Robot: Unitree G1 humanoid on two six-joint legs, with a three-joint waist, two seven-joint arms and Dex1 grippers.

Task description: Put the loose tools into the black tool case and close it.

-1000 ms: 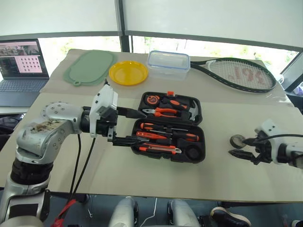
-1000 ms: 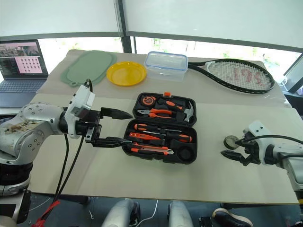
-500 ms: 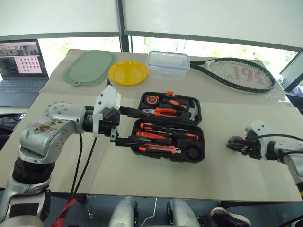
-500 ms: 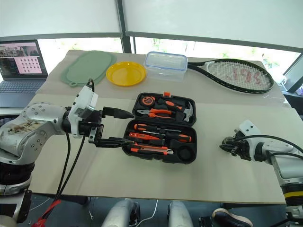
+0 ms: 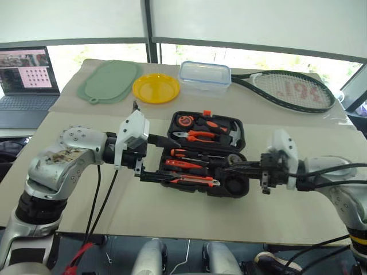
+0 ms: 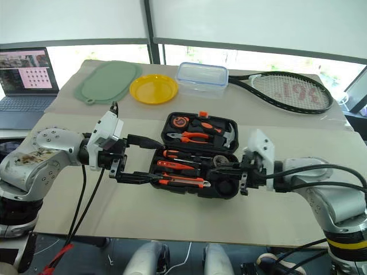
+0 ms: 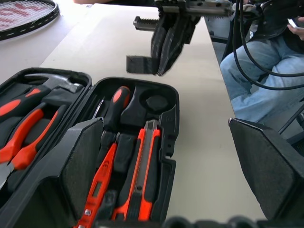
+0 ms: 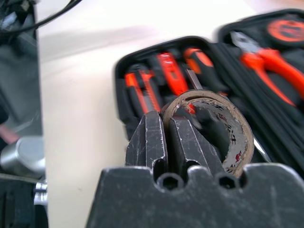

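**Tape roll over the open case: where the drop could miss**

Window light falls on a beige worktop [image 6: 189, 220]; along its far edge lie a green mat [image 6: 108, 82], a yellow plate [image 6: 153, 89], a clear blue-rimmed box [image 6: 202, 79] and a tennis racket [image 6: 287, 91], with a laptop [image 6: 24, 74] off the far left corner; the black tool case [image 6: 198, 154] lies open near the middle, lid half away from the robot, tray half toward the near edge.

Orange-and-black tools already sit in the moulded slots; two screwdrivers [image 6: 195, 157] and a utility knife [image 6: 183, 182] lie in the tray half, and pliers [image 6: 192, 136] and a hammer [image 6: 226, 136] in the lid half; a round recess [image 7: 156, 102] at the tray's right end looks vacant.

The right tool [image 6: 226, 169] is clamped shut on the tape roll [image 8: 209, 126], pinching one wall of the ring, and hangs over the right end of the tray; the left tool [image 6: 140, 160] stands wide open at the case's left end, one finger above and one along the near edge, holding nothing.

Risks, as I judge them; the grip catches just a thin edge of the roll, so it may swing or slip before it is over the recess; released off-centre, it could land on a screwdriver handle or the rim and roll out onto the worktop; a roll left proud of its slot would likely stop the lid from latching; the left tool sits so close to the case that a nudge could shift it under the right tool.
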